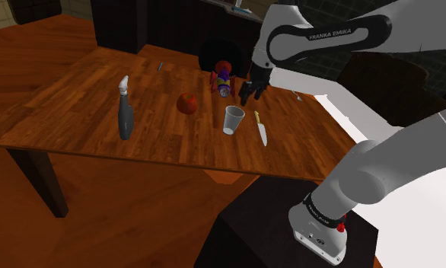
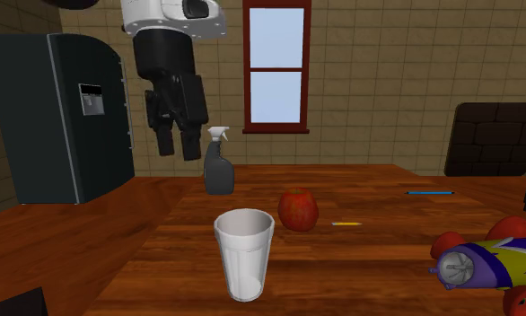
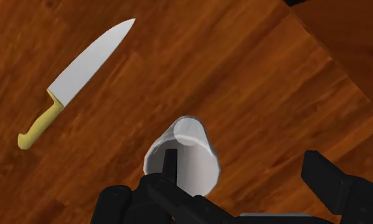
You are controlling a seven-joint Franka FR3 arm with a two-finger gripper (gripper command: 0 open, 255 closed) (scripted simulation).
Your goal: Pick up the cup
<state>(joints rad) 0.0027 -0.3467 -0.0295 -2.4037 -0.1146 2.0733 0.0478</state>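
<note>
The wooden table (image 1: 77, 99) is carrying everything, and the white arm (image 1: 320, 34) is lining up above it for the grasp. Doing this well is likely calling for sliding the gripper (image 3: 242, 172) sideways until the pale upright cup (image 3: 182, 159), sitting below one finger, is centred in the gap. Then it should be descending straight, keeping off the knife (image 3: 77, 79) lying beside the cup. The arm is reaching out, hand pointing down, hovering well above the cup, fingers spread wide and holding nothing.
</note>
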